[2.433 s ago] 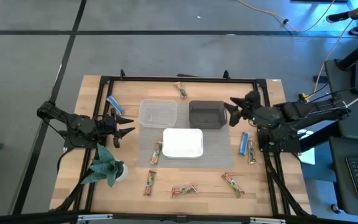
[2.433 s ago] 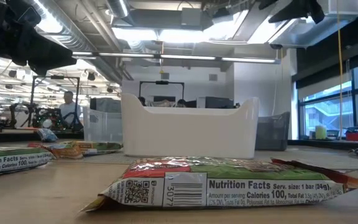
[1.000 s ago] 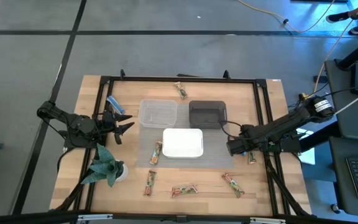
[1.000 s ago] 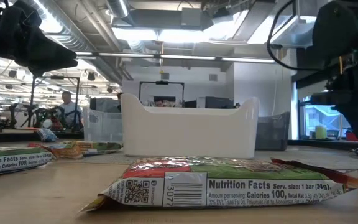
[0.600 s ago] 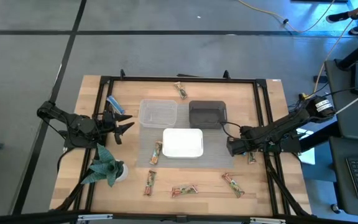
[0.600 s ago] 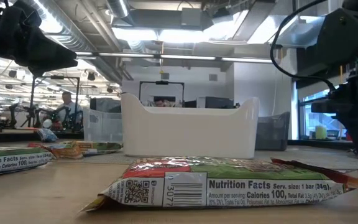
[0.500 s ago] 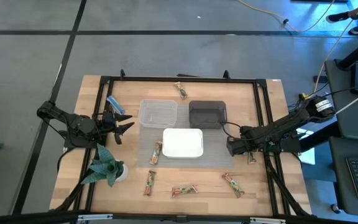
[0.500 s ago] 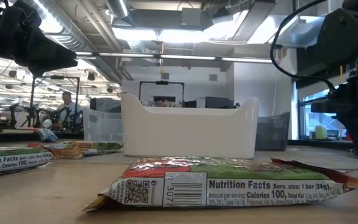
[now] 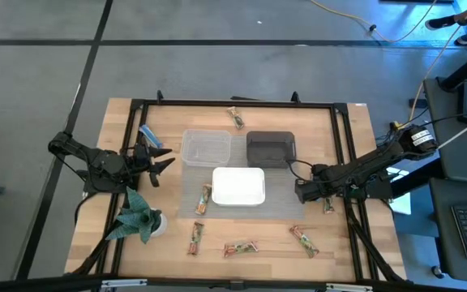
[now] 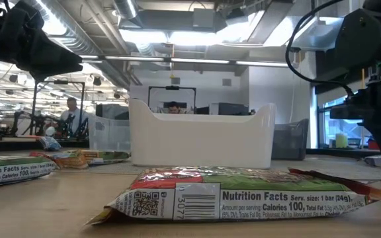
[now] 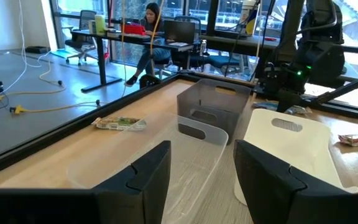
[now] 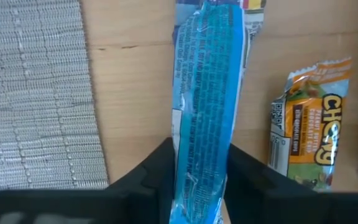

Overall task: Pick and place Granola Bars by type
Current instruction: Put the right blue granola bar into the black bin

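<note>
The right gripper (image 12: 197, 177) is low over the bench (image 9: 339, 235) at its right side, fingers closed on a blue bar (image 12: 205, 93) that lies lengthwise between them on the wood. An orange bar (image 12: 306, 118) lies just beside it, and a grey mat (image 12: 36, 93) on the other side. The left gripper (image 9: 162, 165) hovers spread open and empty near the clear tub (image 9: 206, 148), at the bench's left.

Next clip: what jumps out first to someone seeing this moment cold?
The right gripper, down at the table's right side beside the grey mat, has its fingers either side of a blue granola bar. Mid-table stand three tubs: clear, dark and white. The left gripper waits open at the left.
</note>
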`<action>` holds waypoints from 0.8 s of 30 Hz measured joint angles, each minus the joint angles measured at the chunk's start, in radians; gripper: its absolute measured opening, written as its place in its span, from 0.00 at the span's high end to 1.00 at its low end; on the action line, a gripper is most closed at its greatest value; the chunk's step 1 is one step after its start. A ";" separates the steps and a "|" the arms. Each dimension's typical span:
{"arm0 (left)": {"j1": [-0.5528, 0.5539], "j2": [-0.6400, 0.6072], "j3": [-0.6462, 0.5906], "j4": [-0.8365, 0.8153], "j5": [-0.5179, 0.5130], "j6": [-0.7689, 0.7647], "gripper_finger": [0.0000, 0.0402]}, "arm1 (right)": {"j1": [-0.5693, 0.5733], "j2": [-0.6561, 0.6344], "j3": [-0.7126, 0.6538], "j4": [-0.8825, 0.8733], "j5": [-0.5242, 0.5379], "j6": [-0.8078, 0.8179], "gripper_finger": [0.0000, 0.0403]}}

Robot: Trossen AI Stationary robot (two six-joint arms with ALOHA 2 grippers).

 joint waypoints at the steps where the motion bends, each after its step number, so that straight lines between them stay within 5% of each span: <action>1: 0.000 0.000 0.000 0.000 0.000 0.000 0.58 | 0.000 0.000 0.001 -0.001 0.000 -0.006 0.73; 24: 0.000 0.000 0.000 0.000 0.000 0.000 0.58 | 0.005 0.002 0.193 -0.269 0.000 -0.131 0.75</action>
